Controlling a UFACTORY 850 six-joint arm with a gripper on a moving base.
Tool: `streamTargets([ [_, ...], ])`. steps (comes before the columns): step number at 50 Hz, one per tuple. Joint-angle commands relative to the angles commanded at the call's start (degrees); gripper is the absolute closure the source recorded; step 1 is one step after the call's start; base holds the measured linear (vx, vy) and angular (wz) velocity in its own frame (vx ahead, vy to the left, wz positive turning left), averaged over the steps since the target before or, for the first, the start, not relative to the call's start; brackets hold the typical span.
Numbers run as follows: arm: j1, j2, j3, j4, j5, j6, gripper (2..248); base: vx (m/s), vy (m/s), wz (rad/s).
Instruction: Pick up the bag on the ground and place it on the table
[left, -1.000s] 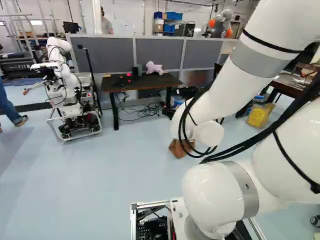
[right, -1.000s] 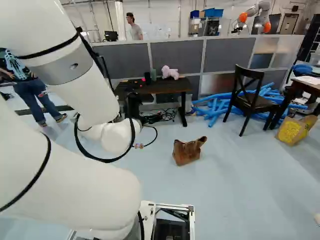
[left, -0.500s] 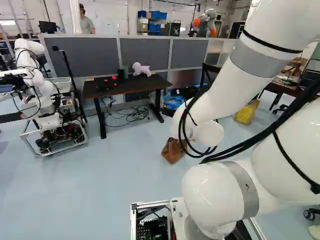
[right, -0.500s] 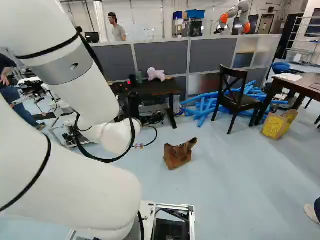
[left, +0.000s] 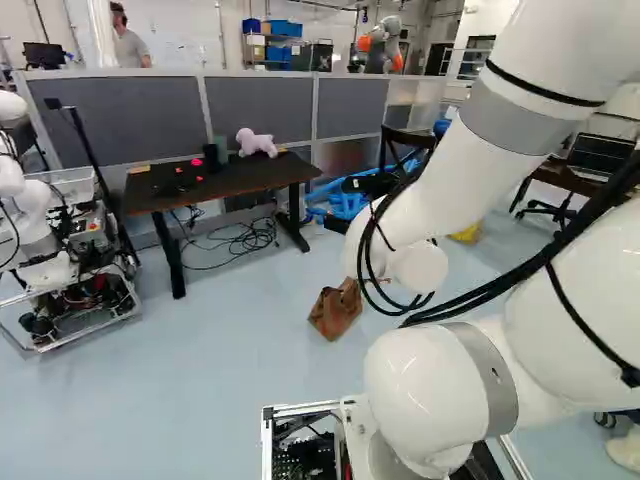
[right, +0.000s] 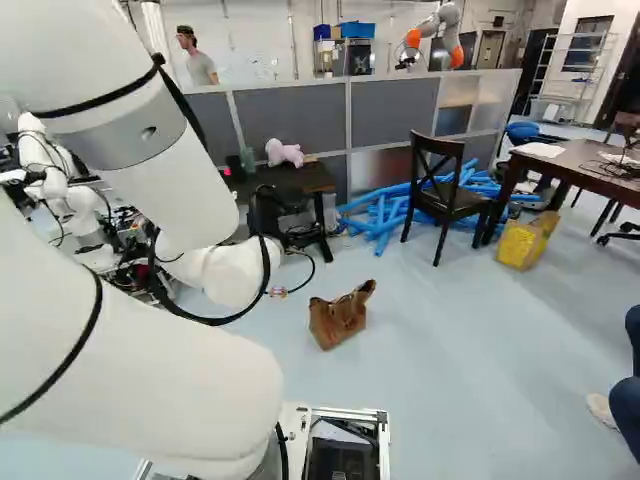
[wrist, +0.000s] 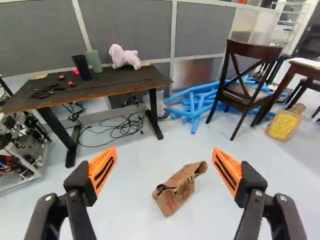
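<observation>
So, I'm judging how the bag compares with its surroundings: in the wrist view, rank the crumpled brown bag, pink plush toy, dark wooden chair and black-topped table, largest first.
1. Black-topped table
2. Dark wooden chair
3. Crumpled brown bag
4. Pink plush toy

A brown bag (left: 336, 309) sits on the floor (left: 230, 370) as a white robotic arm (left: 545, 145) spans the right of the left base view; a pink stuffed animal (left: 257, 143) tops a dark bench (left: 225, 181) near gray partition panels (left: 258, 108).
</observation>
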Motion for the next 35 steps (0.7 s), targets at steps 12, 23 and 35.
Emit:
streamTargets([
  [12,0.00,0.00,0.00,0.00,0.00,0.00,3,0.147,-0.041,-0.215],
  [23,0.00,0.00,0.00,0.00,0.00,0.00,3,0.150,-0.027,-0.144],
  [35,0.00,0.00,0.00,0.00,0.00,0.00,3,0.156,0.003,-0.013],
])
